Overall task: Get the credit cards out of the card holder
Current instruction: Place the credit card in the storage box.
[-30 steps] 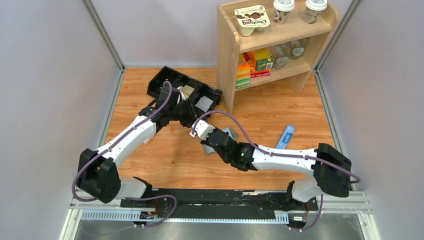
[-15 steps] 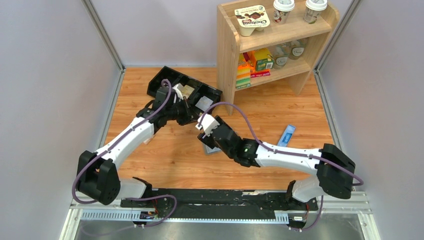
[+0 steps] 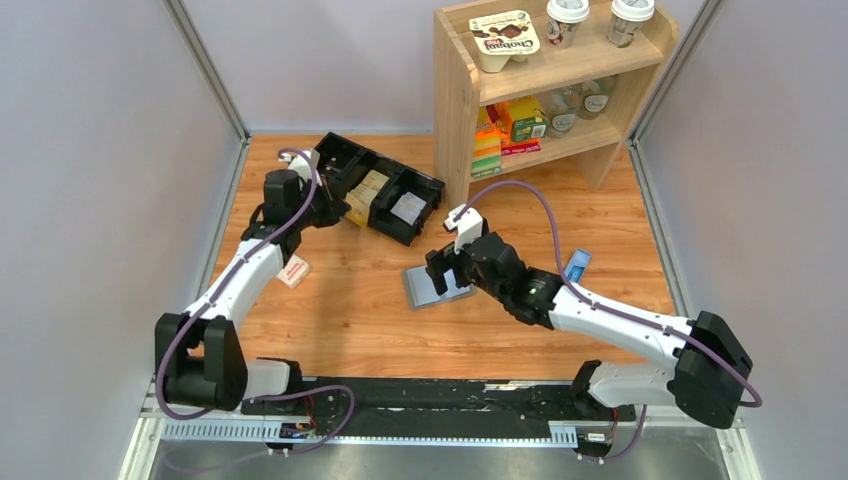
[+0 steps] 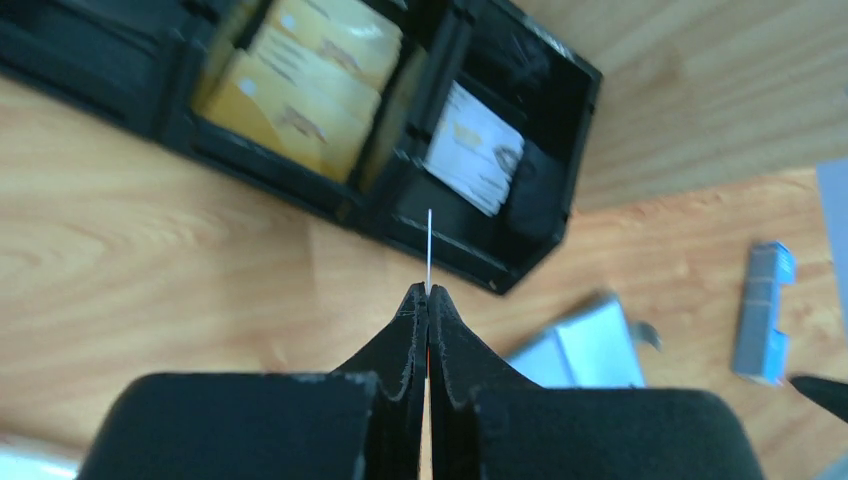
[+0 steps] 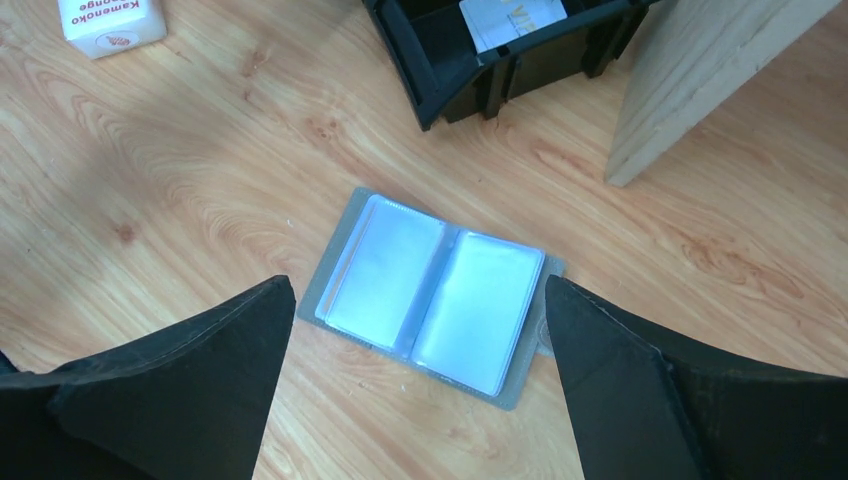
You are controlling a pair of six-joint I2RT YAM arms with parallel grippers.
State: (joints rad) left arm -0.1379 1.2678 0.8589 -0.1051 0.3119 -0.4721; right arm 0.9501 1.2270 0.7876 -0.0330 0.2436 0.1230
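White credit card (image 4: pixel 429 238) in left tool (image 4: pixel 428 292) — wrist view only.

You are working in a robotics lab cell, not a home or a real shop. Plain grey walls (image 3: pixel 100 150) close you in on three sides, held by bare aluminium posts (image 3: pixel 208 70). The wood-look table (image 3: pixel 340 310) ends at a metal rail (image 3: pixel 450 432) where the left arm (image 3: pixel 250 275) and right arm (image 3: pixel 610 315) are bolted, purple cables (image 3: pixel 510 184) looping off them. The small wooden shelf (image 3: pixel 456 100) with a yoghurt pack (image 3: pixel 505 40), paper cups (image 3: pixel 567 20) and boxes (image 3: pixel 525 122) looks like a staged grocery display.
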